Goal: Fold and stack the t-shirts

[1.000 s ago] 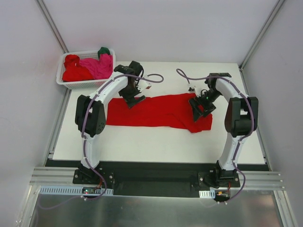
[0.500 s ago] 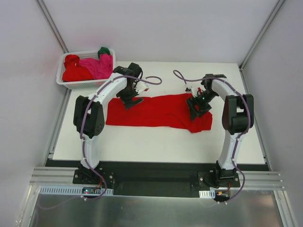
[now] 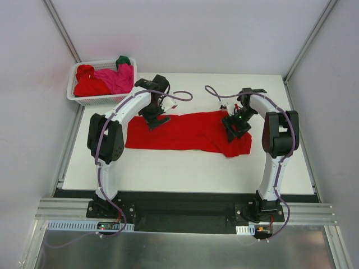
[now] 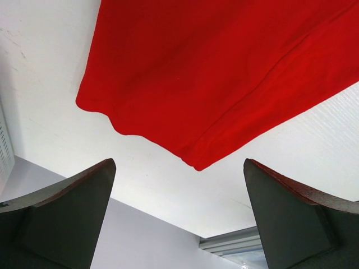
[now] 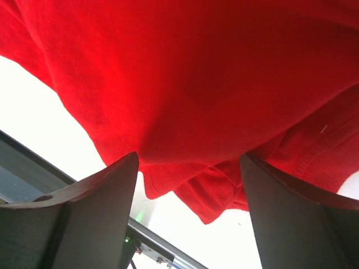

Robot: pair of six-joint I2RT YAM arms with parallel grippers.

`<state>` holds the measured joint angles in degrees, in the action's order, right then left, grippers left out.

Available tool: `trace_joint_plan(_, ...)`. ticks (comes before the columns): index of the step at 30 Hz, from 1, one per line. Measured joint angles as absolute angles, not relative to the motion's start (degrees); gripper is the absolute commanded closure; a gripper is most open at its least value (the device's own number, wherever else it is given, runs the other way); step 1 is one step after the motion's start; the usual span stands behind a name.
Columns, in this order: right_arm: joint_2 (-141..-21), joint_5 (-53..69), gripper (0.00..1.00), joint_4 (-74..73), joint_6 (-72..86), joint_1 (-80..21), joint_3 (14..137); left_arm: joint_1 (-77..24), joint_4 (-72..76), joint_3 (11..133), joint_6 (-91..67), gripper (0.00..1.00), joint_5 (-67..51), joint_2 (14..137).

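Shirt: bright red cloth t-shirt (image 3: 185, 133) lies flat, right of white plastic lattice basket (image 3: 95, 100).
Left gripper (image 3: 157, 120): nearer basket, fingers wide apart, unchanged.
Right gripper (image 3: 236, 127): far from basket, fingers narrowing over cloth, not clamped; a pinch looks imminent.

No text, label, brand mark, number or sign can be read in any view.

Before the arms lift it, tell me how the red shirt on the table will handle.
Likely floppy: the red shirt lies flat, creased, bunched at its right end, so a lifted edge should sag. Probably light: it looks like thin cloth. Pushed, it would likely wrinkle rather than slide whole across the table.
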<state>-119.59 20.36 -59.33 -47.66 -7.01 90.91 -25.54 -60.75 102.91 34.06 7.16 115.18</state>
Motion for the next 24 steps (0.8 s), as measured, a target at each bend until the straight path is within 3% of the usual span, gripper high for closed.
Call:
trace_joint_plan(2, -119.6, 20.4, 0.36, -59.1, -47.4, -7.0, 90.9, -25.6, -60.8, 102.9, 34.1, 0.0, 7.5, 115.2)
trace_joint_plan(4, -119.6, 20.4, 0.49, -59.0, -47.1, -7.0, 90.9, -25.6, -60.8, 102.9, 34.1, 0.01, 7.7, 115.2)
trace_joint_plan(9, -119.6, 20.9, 0.89, -59.2, -46.9, -7.0, 91.3, -25.6, -60.8, 102.9, 34.1, 0.01, 7.9, 115.2)
trace_joint_plan(11, -119.6, 21.0, 0.99, -59.2, -46.8, -7.1, 91.6, -25.6, -60.8, 102.9, 34.1, 0.0, 8.0, 115.2)
trace_joint_plan(24, -118.6, 17.2, 0.99, -62.8, -47.7, -7.1, 98.2, -25.7, -60.8, 105.0, 34.1, 0.01, 8.0, 115.2)
